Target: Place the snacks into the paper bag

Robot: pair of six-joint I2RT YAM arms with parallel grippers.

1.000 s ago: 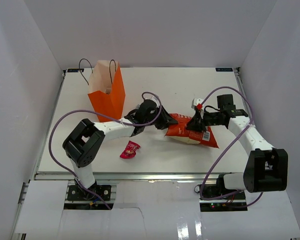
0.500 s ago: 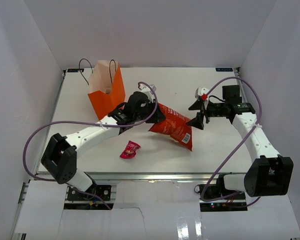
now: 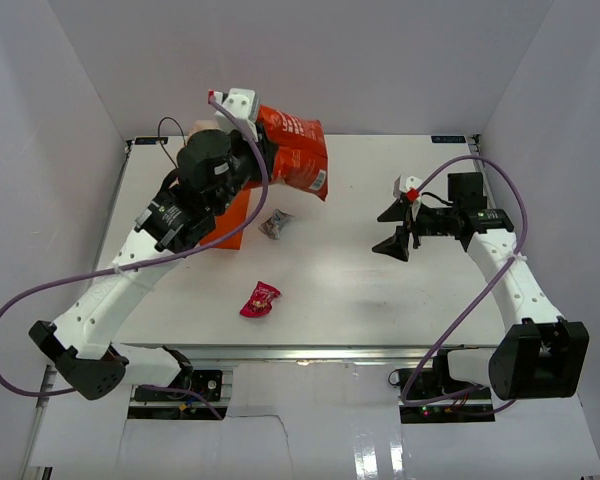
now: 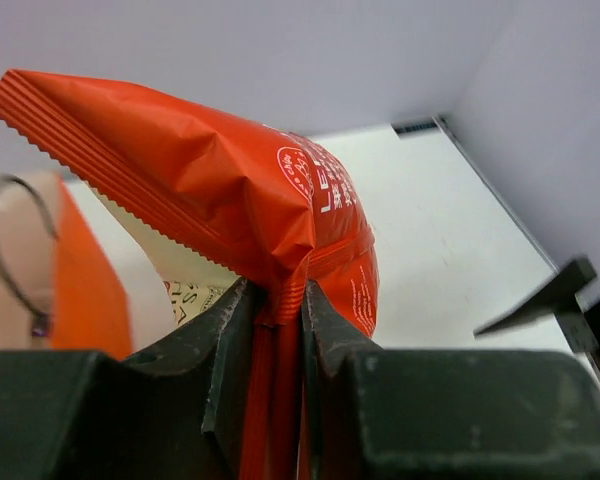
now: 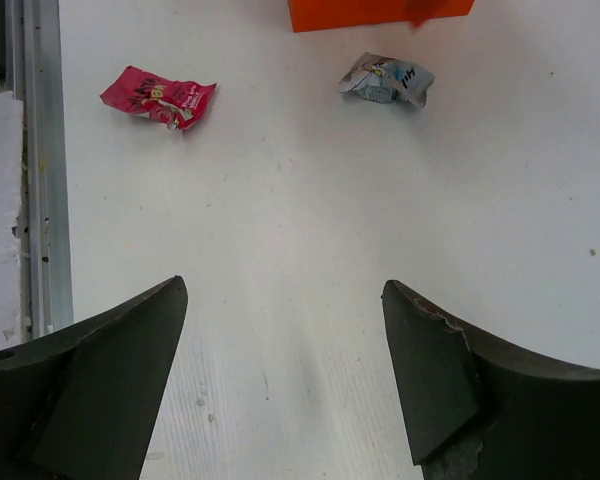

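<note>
Chip bag (image 3: 292, 160) aloft near paper bag (image 3: 236, 222) rim, edge pinched in left fingers (image 4: 230, 345); right fingers (image 5: 100, 350) wide

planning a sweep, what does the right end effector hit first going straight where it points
The right end effector likely meets the orange paper bag first, beyond the silver candy; depth unclear.

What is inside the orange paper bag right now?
In the left wrist view, only a strip of the pale inner wall of the paper bag shows, with no snack on it. From above, the left arm covers the opening, so the bottom is hidden.
</note>
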